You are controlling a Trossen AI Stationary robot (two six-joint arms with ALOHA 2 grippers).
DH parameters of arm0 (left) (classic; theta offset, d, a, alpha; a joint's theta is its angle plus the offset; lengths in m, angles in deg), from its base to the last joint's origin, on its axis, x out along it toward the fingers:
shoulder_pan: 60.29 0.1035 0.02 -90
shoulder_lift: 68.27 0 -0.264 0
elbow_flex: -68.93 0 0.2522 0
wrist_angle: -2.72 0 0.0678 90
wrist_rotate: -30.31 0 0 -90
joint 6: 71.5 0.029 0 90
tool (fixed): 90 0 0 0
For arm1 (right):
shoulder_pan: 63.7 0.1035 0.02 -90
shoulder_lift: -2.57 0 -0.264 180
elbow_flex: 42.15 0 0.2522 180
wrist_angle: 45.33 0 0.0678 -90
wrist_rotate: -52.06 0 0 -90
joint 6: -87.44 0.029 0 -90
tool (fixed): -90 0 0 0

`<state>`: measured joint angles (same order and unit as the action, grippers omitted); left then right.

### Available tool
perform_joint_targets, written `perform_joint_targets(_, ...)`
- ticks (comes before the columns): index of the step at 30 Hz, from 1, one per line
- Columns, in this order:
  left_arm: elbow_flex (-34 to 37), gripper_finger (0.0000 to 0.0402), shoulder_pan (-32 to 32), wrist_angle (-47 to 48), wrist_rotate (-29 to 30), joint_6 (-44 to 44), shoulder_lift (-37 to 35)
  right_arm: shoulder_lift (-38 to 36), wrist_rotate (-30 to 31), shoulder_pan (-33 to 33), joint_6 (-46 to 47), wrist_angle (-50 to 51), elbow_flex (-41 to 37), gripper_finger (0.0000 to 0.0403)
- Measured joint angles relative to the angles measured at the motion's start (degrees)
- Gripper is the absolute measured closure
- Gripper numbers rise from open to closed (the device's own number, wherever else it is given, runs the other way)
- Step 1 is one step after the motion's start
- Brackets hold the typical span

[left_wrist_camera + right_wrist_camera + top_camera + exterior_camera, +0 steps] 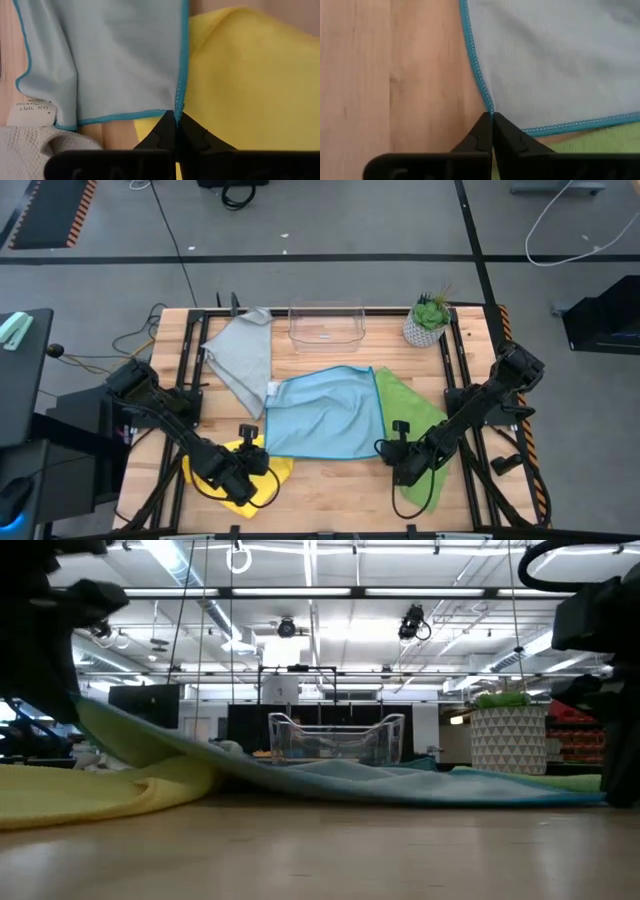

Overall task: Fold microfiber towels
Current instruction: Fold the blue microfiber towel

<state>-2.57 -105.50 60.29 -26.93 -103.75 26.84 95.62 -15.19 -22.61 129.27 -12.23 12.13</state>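
Note:
The light blue towel [325,412] lies spread at the table's middle. Its near left part overlaps the yellow towel [240,480], and its right edge meets the green towel [412,420]. A grey towel [243,355] lies at the far left, a corner of it beside the blue one. My left gripper [262,452] is shut at the blue towel's near left corner. My right gripper [388,450] is shut at its near right corner. My left gripper pinches the blue towel's near left corner [178,107] between its two fingers, on the stitched hem, slanting down from the near left. In the low view the cloth [130,735] rises off the table toward this hold and passes over the yellow towel. My right gripper pinches the blue towel's hem [489,107] right at the near right corner between its two fingers, slanting down from the near right. The cloth beside the fingers lies flat on the wood and on the green towel [600,145].
A clear plastic bin [326,323] stands at the far middle, with a potted plant [428,320] in a white pot to its right. Bare wood [330,490] runs along the near edge between the two grippers. A white label [30,111] hangs at the blue towel's other corner.

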Motion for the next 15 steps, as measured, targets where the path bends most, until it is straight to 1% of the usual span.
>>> perform_joint_targets(3,0.0,0.0394,-1.0,0.0,0.0,-0.2,-2.4,-0.8,-0.3,1.1,0.3,2.6,3.1,0.0388)
perform_joint_targets(9,0.0,0.0396,-3.0,0.0,0.0,-2.0,-7.1,-0.9,-0.8,3.9,0.6,16.2,13.4,0.0390)
perform_joint_targets(15,-0.2,0.0397,-6.0,-0.5,-1.8,-6.5,-8.9,-0.9,-0.5,7.1,1.8,30.4,24.3,0.0390)
